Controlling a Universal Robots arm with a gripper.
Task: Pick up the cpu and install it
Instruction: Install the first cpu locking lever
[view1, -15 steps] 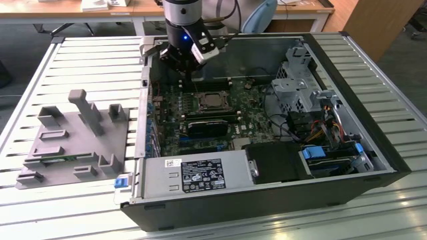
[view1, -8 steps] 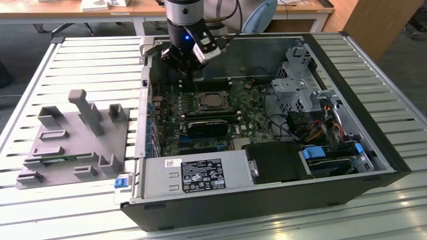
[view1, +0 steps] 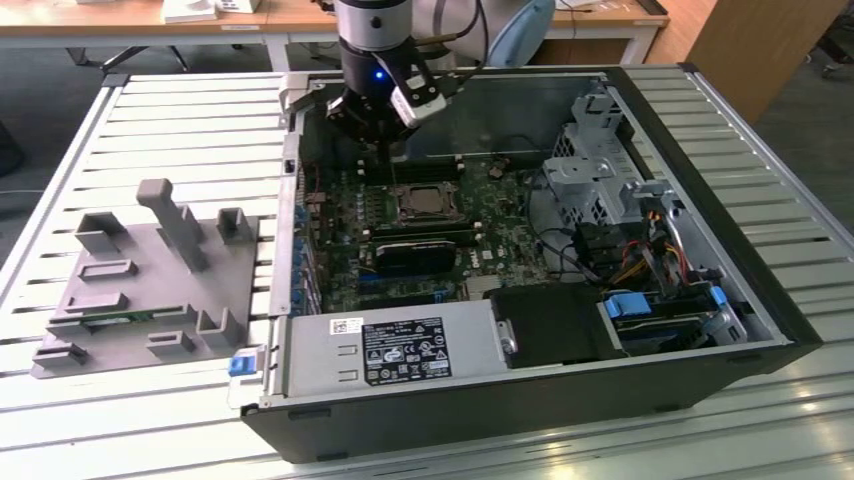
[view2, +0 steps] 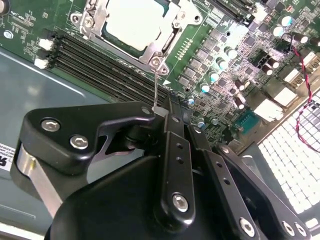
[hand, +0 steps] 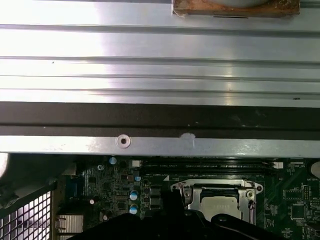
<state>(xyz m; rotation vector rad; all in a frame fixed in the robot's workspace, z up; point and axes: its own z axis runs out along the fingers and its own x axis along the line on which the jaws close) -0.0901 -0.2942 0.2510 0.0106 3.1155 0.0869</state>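
— Gripper (view2: 162, 111) state? Where does it hang?
— Fingers pressed together beside a thin metal lever (view2: 156, 89), just above the motherboard (view1: 400, 230).
— And the cpu (view2: 132, 22)?
— Seated in its socket frame (view2: 167, 42), silver top showing in both wrist views

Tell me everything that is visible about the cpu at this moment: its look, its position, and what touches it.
The cpu is a small flat square chip with a pale silver-grey metal top. It lies flat inside the metal socket frame on the green motherboard, within the open black computer case. In the second wrist view the frame surrounds its edges. The black gripper hangs above, beside the socket, not touching it.
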